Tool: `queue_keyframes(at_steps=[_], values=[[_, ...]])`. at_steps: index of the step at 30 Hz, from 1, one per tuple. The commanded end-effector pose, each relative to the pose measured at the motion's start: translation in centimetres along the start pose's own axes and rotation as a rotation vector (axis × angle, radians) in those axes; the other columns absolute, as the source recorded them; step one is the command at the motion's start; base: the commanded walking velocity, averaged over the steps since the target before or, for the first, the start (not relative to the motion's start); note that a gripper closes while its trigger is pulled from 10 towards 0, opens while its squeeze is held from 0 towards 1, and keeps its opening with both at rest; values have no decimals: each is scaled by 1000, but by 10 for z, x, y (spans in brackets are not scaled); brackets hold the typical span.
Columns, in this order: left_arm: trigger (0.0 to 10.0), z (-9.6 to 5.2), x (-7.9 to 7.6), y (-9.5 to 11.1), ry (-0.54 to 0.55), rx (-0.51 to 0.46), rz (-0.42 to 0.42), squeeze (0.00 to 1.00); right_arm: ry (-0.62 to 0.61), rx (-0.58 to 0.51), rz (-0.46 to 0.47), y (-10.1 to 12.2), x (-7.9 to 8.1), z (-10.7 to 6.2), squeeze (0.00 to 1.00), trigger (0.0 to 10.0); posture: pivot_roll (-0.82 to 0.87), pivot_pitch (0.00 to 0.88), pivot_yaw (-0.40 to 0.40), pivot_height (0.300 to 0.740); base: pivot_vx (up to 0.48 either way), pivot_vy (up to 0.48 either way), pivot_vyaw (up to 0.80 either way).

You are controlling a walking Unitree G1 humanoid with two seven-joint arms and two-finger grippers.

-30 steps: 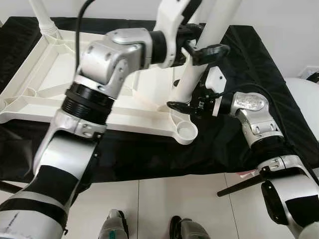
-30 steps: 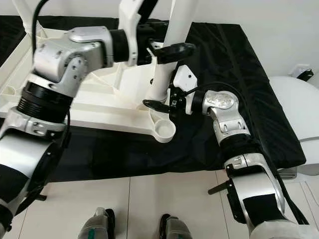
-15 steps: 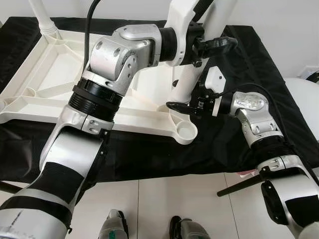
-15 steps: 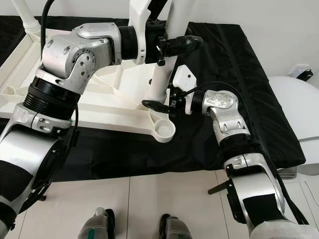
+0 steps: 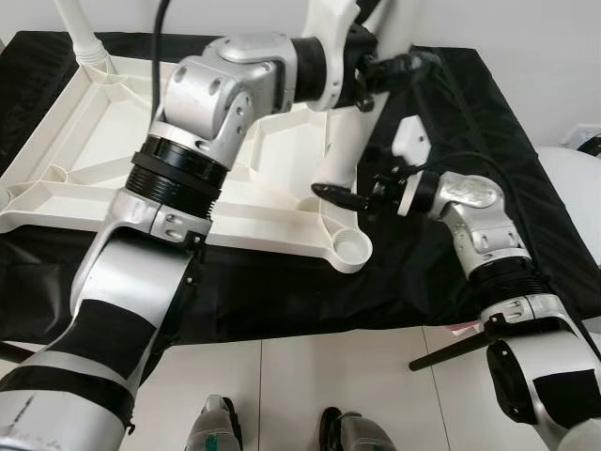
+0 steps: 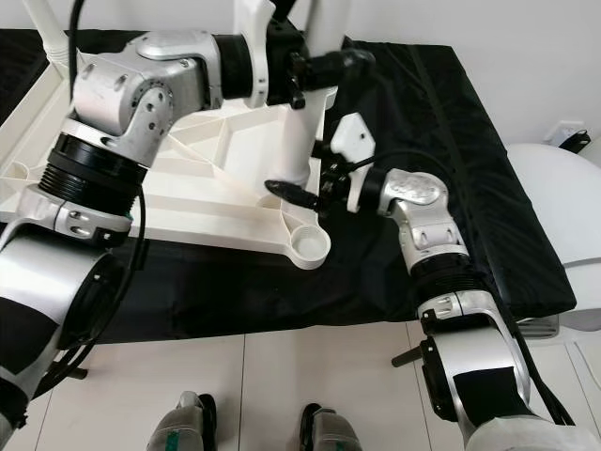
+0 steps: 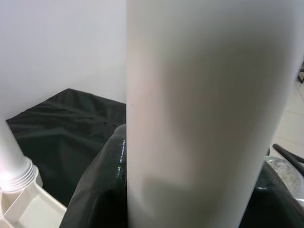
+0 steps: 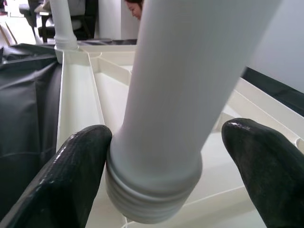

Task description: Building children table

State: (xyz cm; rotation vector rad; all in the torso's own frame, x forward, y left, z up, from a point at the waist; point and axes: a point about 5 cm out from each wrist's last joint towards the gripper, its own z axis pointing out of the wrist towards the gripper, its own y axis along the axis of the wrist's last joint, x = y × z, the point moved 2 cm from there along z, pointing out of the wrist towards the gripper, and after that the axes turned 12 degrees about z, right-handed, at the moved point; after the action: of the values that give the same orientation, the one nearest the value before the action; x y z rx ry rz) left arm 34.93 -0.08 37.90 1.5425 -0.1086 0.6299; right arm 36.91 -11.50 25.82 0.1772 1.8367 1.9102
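- White plastic children's table top (image 5: 113, 160) lies upside down on the black-draped counter (image 5: 488, 122), its ribbed underside up, stretching away to the robot's left of both sets of fingers.
- A white cylindrical table leg (image 6: 305, 122) stands nearly upright over the near-right part of the top. Its threaded lower end hangs free a little above the top's surface, just beyond the round empty corner socket (image 5: 350, 248); it is not seated in a socket.
- Right gripper (image 8: 175, 156) is at the leg's base — its black fingers are spread wide, one on each side of the threaded collar. The nearer one looks to be touching the leg and the other stands apart from it, so the hold is loose at best.
- Left gripper (image 5: 399, 68) reaches across high up on the same leg. The left wrist view has the shaft pressed close in front of the camera, but the fingers' spread cannot be told.
- The relation that matters: the leg's long axis runs vertical, straight up between the right fingers, with the left fingers above them on the same axis. The right arm is nearer the threaded end, so it is better placed to steer the base, while the left can turn or steady the shaft.
- A second white leg (image 5: 80, 33) already stands at the far corner of the top, well apart from both grippers.
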Motion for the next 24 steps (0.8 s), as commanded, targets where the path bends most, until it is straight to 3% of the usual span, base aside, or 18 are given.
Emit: queue_keyframes(at_steps=[1,3,4,24], values=[[10000,3,0,12,-10,-29,29,0,-13,-36,29,2,0,-3,1000,10000,109,210,-37,740,0,0,0],[10000,3,0,13,-7,-32,28,0,-17,-45,41,3,-1,-3,1000,10000,109,210,-37,740,0,0,0],[10000,3,1,14,-4,-33,28,0,-21,-55,45,4,-1,-4,0,10000,109,211,-37,740,0,0,0],[10000,8,-2,20,-7,-63,41,0,13,-179,267,20,2,3,0,10000,111,204,-42,740,0,0,0]])
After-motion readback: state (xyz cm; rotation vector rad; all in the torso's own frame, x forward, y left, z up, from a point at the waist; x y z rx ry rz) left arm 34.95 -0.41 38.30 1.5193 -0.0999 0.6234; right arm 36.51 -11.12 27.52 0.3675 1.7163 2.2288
